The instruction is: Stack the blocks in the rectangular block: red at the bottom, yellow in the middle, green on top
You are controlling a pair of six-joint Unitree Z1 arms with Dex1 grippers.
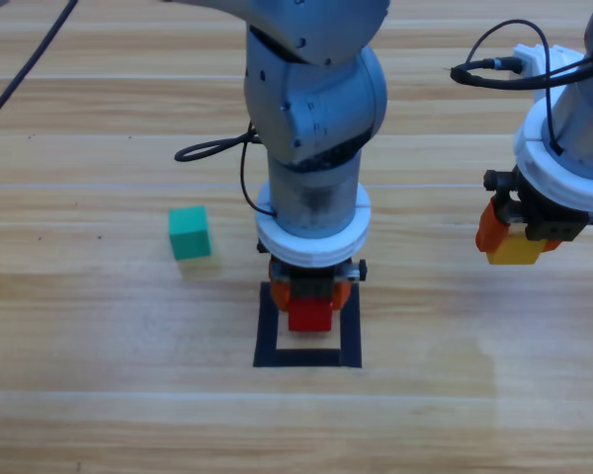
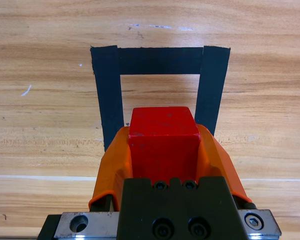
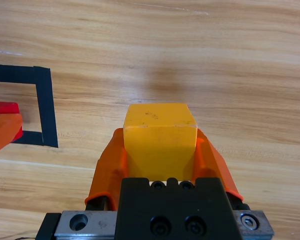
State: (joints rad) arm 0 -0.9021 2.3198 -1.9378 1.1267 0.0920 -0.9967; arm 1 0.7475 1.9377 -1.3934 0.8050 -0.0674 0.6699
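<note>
Red cube (image 1: pixel 310 316) clamped in left gripper (image 2: pixel 163 150), over rectangular block (image 1: pixel 267 326) near table's front edge, toward outline's back side. Yellow cube (image 1: pixel 515 247) clamped in right gripper (image 3: pixel 160 150), waiting right. Green cube (image 1: pixel 190 233) loose, left.

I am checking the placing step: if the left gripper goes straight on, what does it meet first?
Probably the bare wood inside the rectangular block; the left gripper, shut on red, points there.

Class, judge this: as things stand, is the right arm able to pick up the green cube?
Probably not. The right gripper already holds the yellow cube, and the left arm stands between it and the green cube.
</note>
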